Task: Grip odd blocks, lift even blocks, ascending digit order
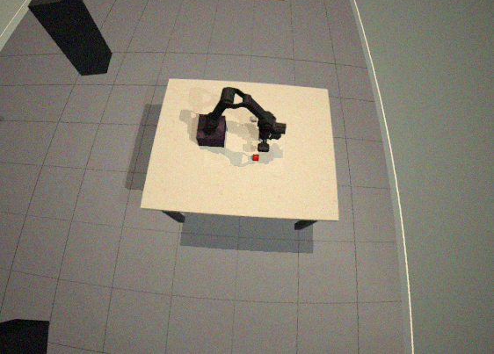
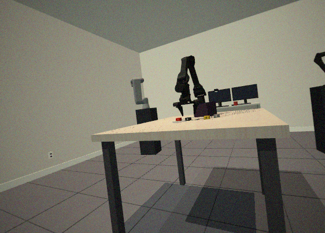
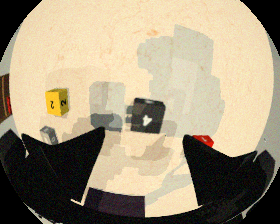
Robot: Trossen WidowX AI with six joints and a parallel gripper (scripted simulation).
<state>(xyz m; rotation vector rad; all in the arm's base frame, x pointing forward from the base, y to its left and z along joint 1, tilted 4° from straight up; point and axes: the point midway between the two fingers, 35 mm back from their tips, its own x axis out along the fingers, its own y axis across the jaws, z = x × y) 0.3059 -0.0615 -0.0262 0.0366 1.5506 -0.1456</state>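
My gripper (image 2: 189,114) (image 3: 145,135) is open, fingers wide apart and empty, a little above the black block. The black block (image 2: 188,118) (image 3: 147,116) shows a 4 and sits on the table between and just beyond the fingertips in the wrist view. A yellow block (image 2: 206,117) (image 3: 57,102) shows a 2, at the left of the wrist view. A grey block (image 1: 253,119) (image 2: 216,115) (image 3: 48,135) stands near it, partly behind the left finger; its digit is unclear. A red block (image 1: 256,157) (image 2: 178,119) (image 3: 203,140) is partly hidden by the right finger; its digit is unreadable.
The blocks stand on the pale table (image 1: 198,181) (image 2: 231,127). The arm's dark purple base (image 1: 212,134) (image 3: 116,202) stands on the same table. Shadows of the arm lie around the blocks. Monitors and another arm stand beyond the table in the exterior view.
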